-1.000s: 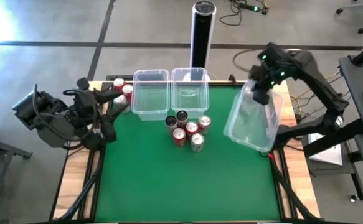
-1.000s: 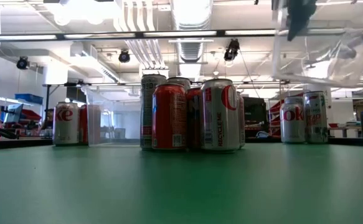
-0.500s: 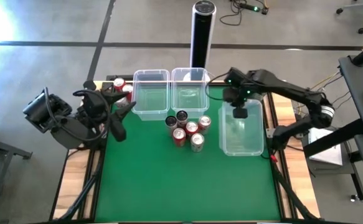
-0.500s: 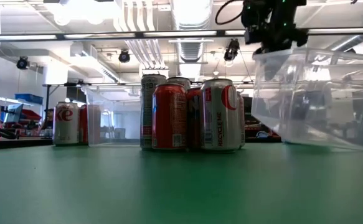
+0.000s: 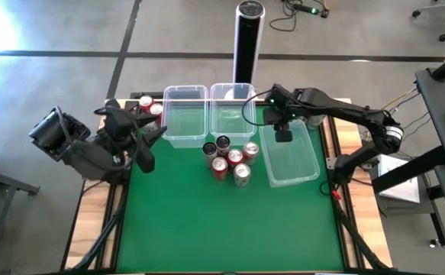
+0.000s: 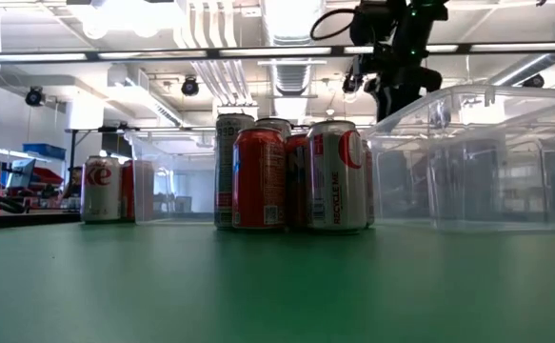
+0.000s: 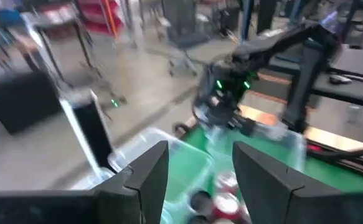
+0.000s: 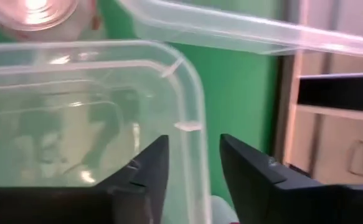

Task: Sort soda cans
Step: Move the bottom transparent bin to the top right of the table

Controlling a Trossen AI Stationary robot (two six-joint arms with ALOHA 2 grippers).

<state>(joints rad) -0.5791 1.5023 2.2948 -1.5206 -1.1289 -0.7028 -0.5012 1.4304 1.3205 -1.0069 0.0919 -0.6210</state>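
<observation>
A green-topped bench (image 5: 207, 221) carried three clear plastic bins and a group of soda cans. The main cluster of cans (image 5: 230, 159) stood near the middle of the bench, just in front of the two far bins: red cans, dark cans and a silver one packed close together, all upright, as the low view also showed (image 6: 291, 174). Two more cans, one red and one silver, stood at the far left corner, just left of the left bin (image 5: 185, 114). The middle bin (image 5: 233, 109) sat touching the left bin's right side, with a tall black-and-silver post (image 5: 248, 38) rising behind it off the bench. The third bin (image 5: 291, 159) rested flat on the green surface to the right of the can cluster, near it but apart. The right hand (image 5: 282, 134) was at the far rim of this bin; in the right wrist view its two dark fingers (image 8: 147, 171) stood apart, straddling the bin's clear wall (image 8: 193, 112), one inside and one outside. The left hand (image 5: 147, 141) hung above the left edge of the bench, near the two corner cans, with its fingers (image 7: 147, 174) spread apart and nothing between them.
</observation>
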